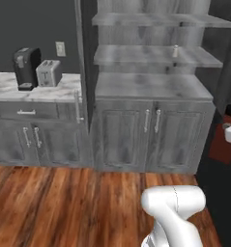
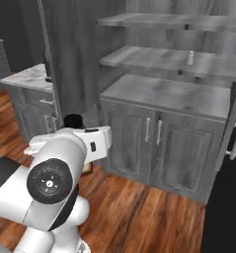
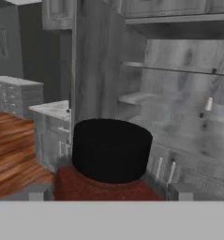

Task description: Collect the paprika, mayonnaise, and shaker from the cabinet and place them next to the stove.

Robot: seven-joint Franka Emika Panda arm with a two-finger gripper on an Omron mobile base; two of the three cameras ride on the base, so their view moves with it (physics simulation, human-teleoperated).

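Nearest me: pincer [image 3: 109, 191] is clamped on the paprika [image 3: 108, 159], one finger either side of the dark red body. Jaws stand wide, but the bottle fills the gap, so I read it as a real grip and not an empty hand.

Paprika is off the shelves and in the air, in front of the cabinet [image 1: 151, 87]. In the left base view it sits at the right edge [image 1: 223, 142]. In the right base view its black cap pokes up just above the hand [image 2: 73, 120].

Orientation: cap up, long axis close to vertical, with a slight lean in the left base view. In the hand view the cap points up.

Step, my call: first item picked, transport leg in hand. Next move calls for driving the base to the stove, keeping the bottle cap-up and clear of the cabinet's side panel. Then set it down on the counter beside the range and release.

Further out: shaker [image 1: 175, 50] stands upright on the middle shelf, toward its right end, rounded top up, long axis vertical. That's a later pick, and so small that the jaws must close nearly all the way.

Farthest left: marble counter [image 1: 44, 91] with coffee maker [image 1: 26, 67] and toaster [image 1: 48, 72], irrelevant to the job.
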